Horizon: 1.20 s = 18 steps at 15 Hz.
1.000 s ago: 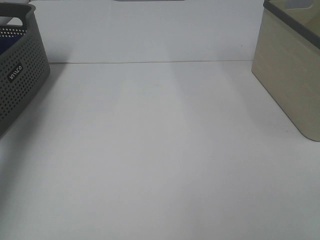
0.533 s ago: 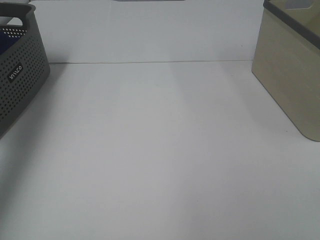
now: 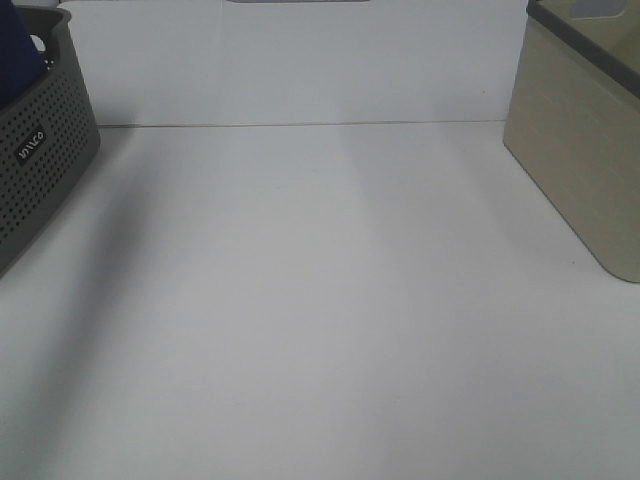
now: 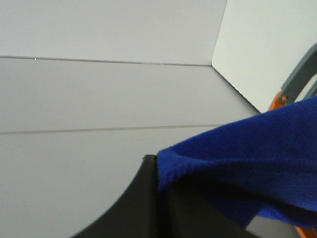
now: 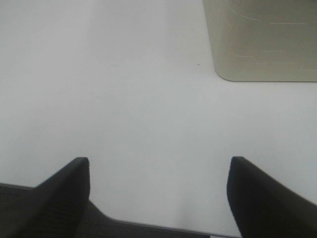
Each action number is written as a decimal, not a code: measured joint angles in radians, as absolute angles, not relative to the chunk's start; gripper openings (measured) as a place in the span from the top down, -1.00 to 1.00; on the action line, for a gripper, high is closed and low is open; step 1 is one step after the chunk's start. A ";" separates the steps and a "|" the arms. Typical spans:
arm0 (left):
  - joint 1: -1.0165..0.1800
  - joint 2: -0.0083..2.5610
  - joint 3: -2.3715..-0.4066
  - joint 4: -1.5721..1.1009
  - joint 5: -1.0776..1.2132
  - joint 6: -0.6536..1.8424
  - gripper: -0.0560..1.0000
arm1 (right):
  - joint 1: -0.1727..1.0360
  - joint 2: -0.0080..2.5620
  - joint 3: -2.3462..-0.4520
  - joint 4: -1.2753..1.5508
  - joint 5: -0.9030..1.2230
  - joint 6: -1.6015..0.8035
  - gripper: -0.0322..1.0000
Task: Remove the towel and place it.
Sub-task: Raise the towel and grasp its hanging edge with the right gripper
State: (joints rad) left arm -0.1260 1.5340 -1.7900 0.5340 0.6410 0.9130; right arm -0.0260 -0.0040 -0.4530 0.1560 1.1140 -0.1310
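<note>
The royal-blue towel (image 3: 16, 52) rises out of the grey perforated basket (image 3: 45, 150) at the far left edge of the exterior view; only a corner of it shows there. In the left wrist view the towel (image 4: 247, 153) hangs bunched over my left gripper (image 4: 168, 198), which is shut on it; the jaws are mostly hidden by the cloth. My right gripper (image 5: 158, 193) is open and empty, hovering over the bare white table. Neither gripper shows in the exterior view. The towel's white tag is hidden.
A beige basket (image 3: 580, 150) stands at the right edge of the table and shows in the right wrist view (image 5: 262, 39). The white table (image 3: 320, 300) spreads between the two baskets. A white wall stands behind.
The blue towel has come up inside the grey basket. It lay low behind the holes before and now stands above the rim. The right side has not changed.
</note>
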 joint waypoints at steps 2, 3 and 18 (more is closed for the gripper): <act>-0.212 1.526 -1.790 0.544 0.632 0.913 0.89 | -0.026 -0.004 -0.453 0.160 1.113 -0.131 -0.52; -0.248 1.526 -1.790 0.544 0.632 0.913 0.89 | -0.026 0.003 -0.455 0.182 1.106 -0.132 -0.52; -0.627 1.526 -1.790 0.544 0.672 0.927 0.89 | -0.026 1.194 -0.598 1.541 1.034 -1.832 -0.52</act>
